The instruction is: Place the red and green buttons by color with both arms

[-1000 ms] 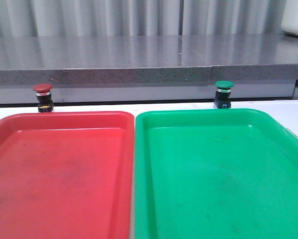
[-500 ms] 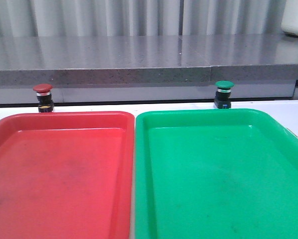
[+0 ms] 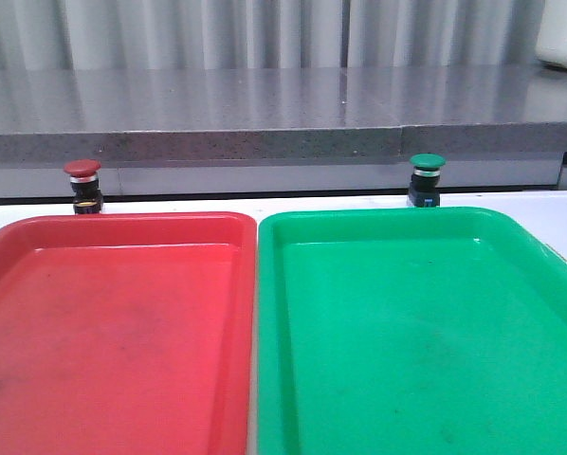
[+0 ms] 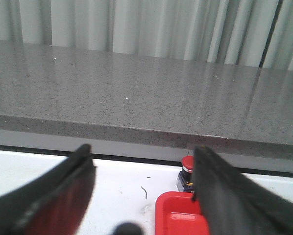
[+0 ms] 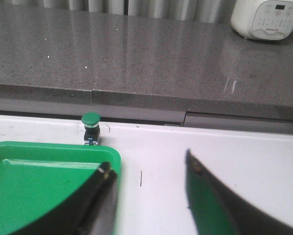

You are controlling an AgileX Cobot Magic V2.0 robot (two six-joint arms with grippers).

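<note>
The red button [image 3: 82,185] stands upright on the white table just behind the red tray's [image 3: 122,220] far left rim. The green button [image 3: 426,178] stands upright just behind the green tray's [image 3: 473,216] far rim. Neither gripper shows in the front view. In the left wrist view my left gripper [image 4: 142,159] is open and empty, well short of the red button [image 4: 186,172], which its right finger partly hides. In the right wrist view my right gripper [image 5: 147,164] is open and empty, with the green button [image 5: 91,127] far ahead and to its left.
A grey stone counter [image 3: 265,114] runs along the back, its edge just behind both buttons. A white appliance [image 5: 266,18] stands on it at the far right. Both trays lie side by side, touching at the table's middle.
</note>
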